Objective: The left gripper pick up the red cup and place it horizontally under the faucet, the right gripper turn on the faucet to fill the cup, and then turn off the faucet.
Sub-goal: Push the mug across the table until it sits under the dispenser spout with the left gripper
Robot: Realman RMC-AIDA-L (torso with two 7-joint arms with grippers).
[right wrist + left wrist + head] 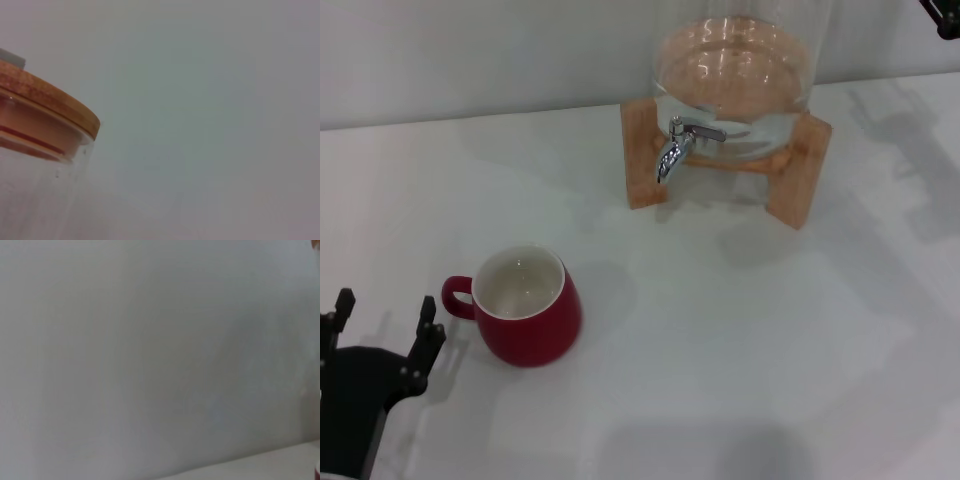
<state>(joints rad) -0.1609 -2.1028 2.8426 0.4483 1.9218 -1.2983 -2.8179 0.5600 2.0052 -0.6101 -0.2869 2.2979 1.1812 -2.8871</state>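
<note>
A clear glass jar (740, 75) holding water sits in a wooden stand (798, 170) at the back of a white counter (740, 340), its wooden lid (47, 100) closed on top.

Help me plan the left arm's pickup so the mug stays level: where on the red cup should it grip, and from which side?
Probably the loop handle. The red cup stands upright with that handle pointing toward the left gripper, which sits open beside it. A level approach from the robot's left suits; the round, glossy belly looks wider and more slippery.
</note>
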